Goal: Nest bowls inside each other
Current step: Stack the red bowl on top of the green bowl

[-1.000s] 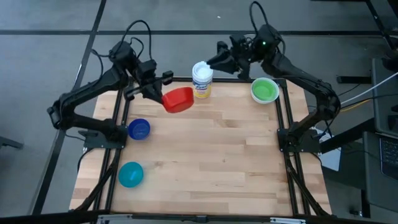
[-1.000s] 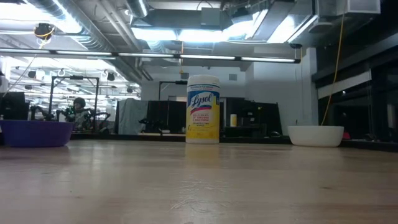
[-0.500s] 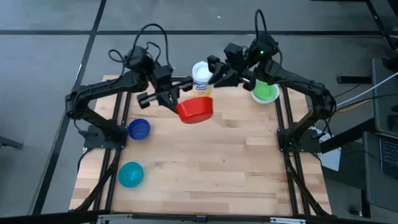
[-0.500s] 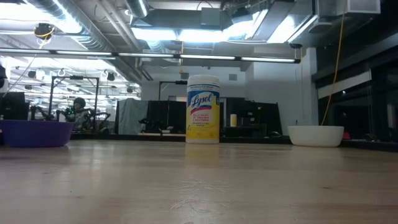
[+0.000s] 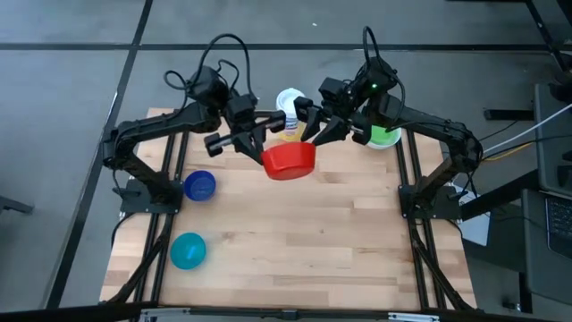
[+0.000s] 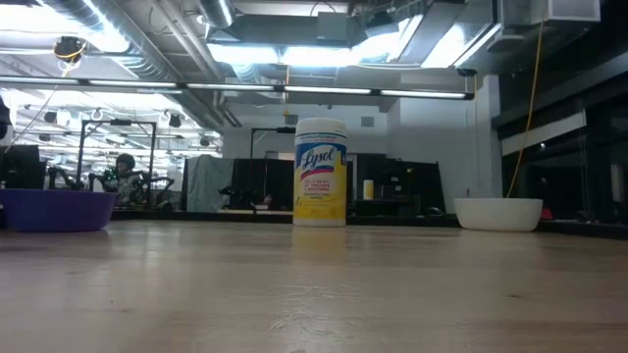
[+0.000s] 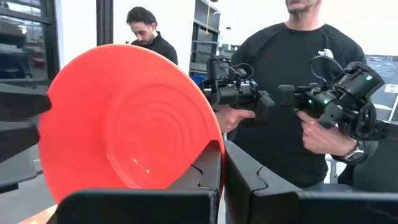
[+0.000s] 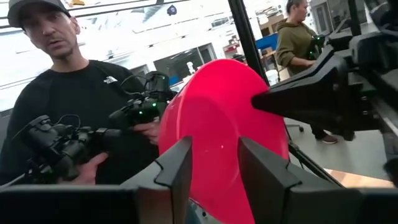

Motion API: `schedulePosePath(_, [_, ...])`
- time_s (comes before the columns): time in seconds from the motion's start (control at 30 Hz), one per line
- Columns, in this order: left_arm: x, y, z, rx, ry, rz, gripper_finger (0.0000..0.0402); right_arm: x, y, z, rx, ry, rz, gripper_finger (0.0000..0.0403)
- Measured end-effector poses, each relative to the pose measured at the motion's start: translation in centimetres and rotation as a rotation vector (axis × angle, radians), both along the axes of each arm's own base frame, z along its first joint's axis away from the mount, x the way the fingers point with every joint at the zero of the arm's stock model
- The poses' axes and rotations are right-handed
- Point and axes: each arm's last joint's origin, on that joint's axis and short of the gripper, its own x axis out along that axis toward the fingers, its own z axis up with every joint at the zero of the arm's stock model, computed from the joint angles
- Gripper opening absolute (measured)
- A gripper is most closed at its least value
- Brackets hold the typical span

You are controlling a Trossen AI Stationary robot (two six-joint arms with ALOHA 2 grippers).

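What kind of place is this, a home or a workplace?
Most likely a robotics lab or workshop. The low view shows exposed ceiling ducts and strip lights over rows of equipment, and a person in the left wrist view holds control handles shaped like robot arms.

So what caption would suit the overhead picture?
Left tool holds the red bowl in the air as the open right tool reaches for it.

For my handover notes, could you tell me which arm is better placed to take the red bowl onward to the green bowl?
The right, probably. The right gripper is open at the red bowl, which the left gripper holds in mid-air, and the green bowl sits on the right arm's side.
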Motion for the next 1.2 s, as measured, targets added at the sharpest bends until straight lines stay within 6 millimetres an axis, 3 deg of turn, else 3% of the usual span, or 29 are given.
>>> schedulePosePath(0.13, [0.1, -0.2, 0.0, -0.004, 0.012, -0.009, 0.0002, -0.1, -0.2, 0.1, -0.002, -0.002, -0.002, 0.0132])
schedulePosePath(0.5, [0.3, -0.9, -0.2, -0.01, 0.039, -0.039, 0.0002, -1.9, -2.2, 3.0, -0.024, -0.044, -0.068, 0.0132])
schedulePosePath(1.2, [0.1, -0.2, -0.2, -0.002, 0.038, -0.026, 0.0002, -0.4, 1.6, 2.2, -0.007, 0.029, 0.058, 0.0132])
